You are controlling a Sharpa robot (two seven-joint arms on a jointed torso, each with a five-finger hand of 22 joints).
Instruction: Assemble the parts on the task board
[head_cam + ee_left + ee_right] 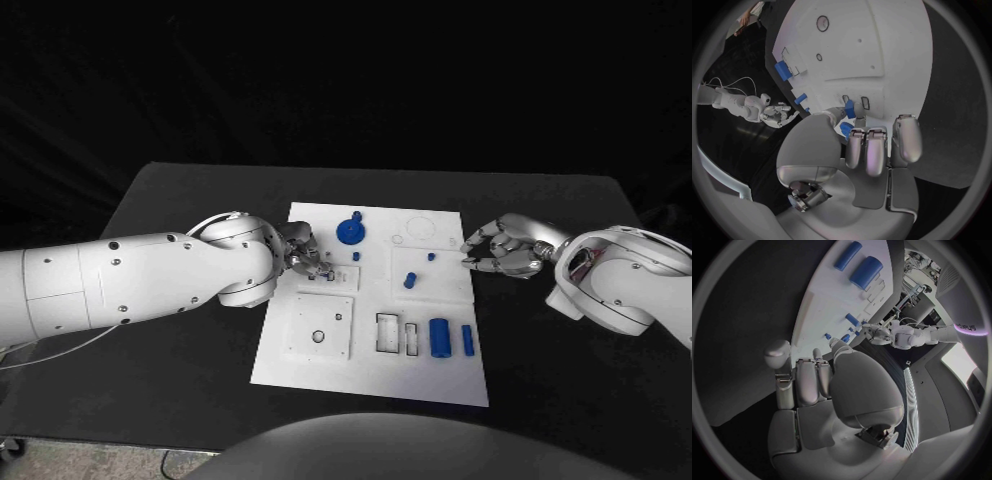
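Your task board (372, 372) lies mid-bench (173, 200), blue parts (438, 337) on it. Your left hand (299, 251) curls over the board's left edge; I cannot tell whether it grasps anything. Your right hand (500, 250) is partly open, holding nothing

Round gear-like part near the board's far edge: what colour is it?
Blue: the round part stands out against the white task board, best in the head view.

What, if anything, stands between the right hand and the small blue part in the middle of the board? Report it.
Nothing visible does. In the head view the right hand hovers at the task board's right edge, and only bare white board lies between it and the small blue part. The other blue pieces lie elsewhere on the board, off that path.
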